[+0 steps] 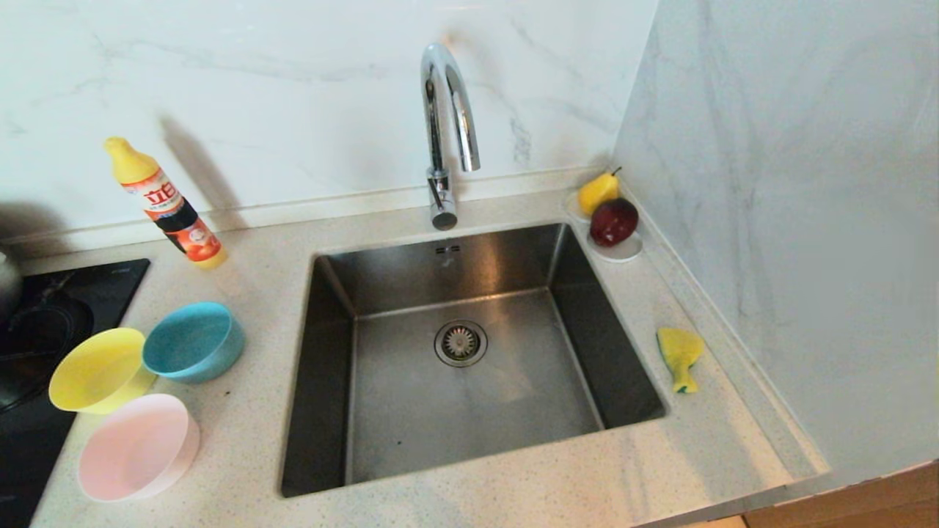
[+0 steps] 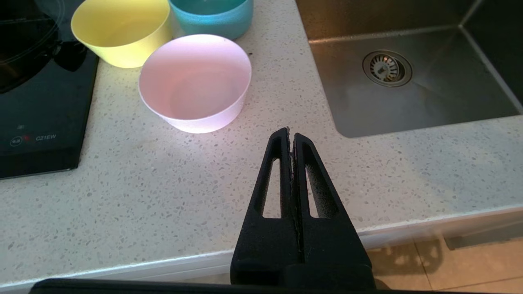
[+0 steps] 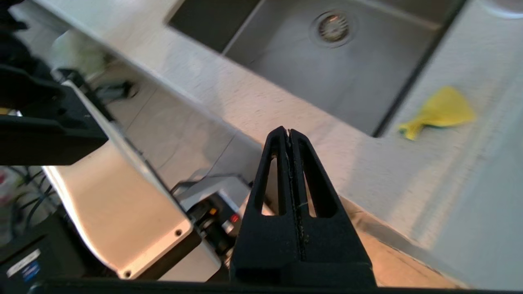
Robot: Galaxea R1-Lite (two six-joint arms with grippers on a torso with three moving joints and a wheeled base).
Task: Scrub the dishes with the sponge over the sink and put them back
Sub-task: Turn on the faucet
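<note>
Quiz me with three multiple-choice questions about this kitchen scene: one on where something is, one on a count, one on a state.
1. Where does the small yellow sponge with the green layer lie?
A. in the steel sink
B. on the counter right of the square steel sink
C. inside a bowl

2. How many small round plastic bowls stand left of the sink?
A. two
B. three
C. four

3. How do the left gripper's black fingers stand?
A. shut, empty
B. wide open
C. shut on a bowl

Answers: 1 B, it rests on speckled counter by the wall. 2 B: yellow bowl, light blue bowl, pale pink bowl. 3 A, the fingers meet with nothing between.
</note>
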